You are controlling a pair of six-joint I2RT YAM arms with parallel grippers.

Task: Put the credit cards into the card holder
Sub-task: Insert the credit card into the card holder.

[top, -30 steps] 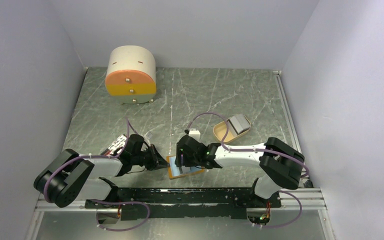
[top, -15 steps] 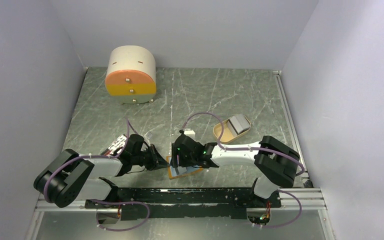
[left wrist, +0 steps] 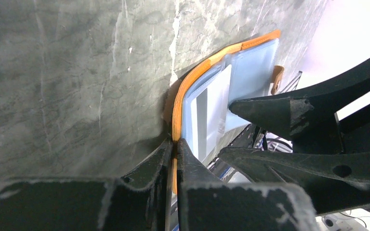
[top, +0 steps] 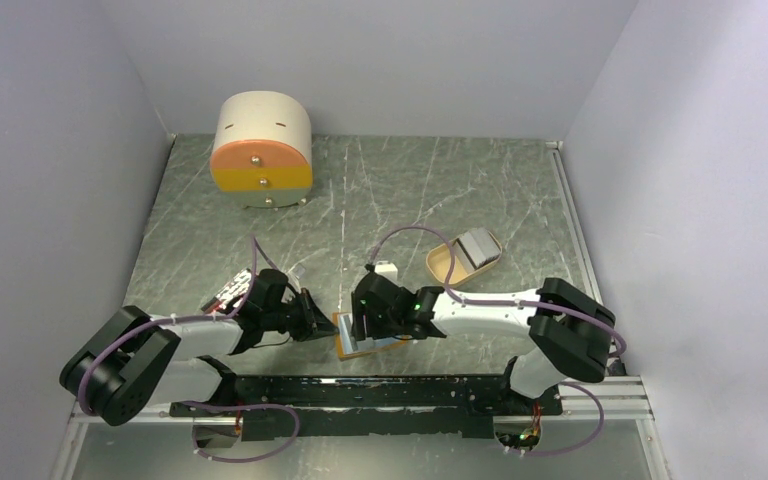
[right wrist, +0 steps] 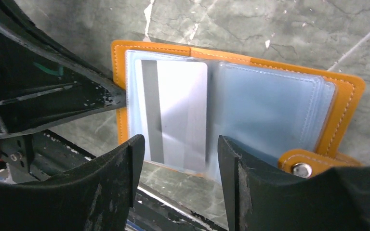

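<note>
At the far left of the dark green marbled table stands a round cream drawer box with an orange front, well apart from the work.

Nearer the front edge, the left gripper has its 2 black jaws pressed together on the left border of the orange-tan leather-like card holder. Judging by the pinch, this pins the holder flat and open so the sleeves do not shift while a card goes in.

The holder lies spread open on the table between the 2 arms, pale blue clear sleeves facing up, its snap tab at the far right end. 1 pale grey credit card with a dark stripe sits in the left sleeve, apparently almost fully seated, its stripe running along the left side.

The right gripper hangs over that card with its jaws apart, 1 finger on each side of the card's near edge; a sliver of gap shows on the right, so it seems to be guiding, not gripping.

Further right, a tan oval tray holds more grey cards, waiting for their turn.
</note>
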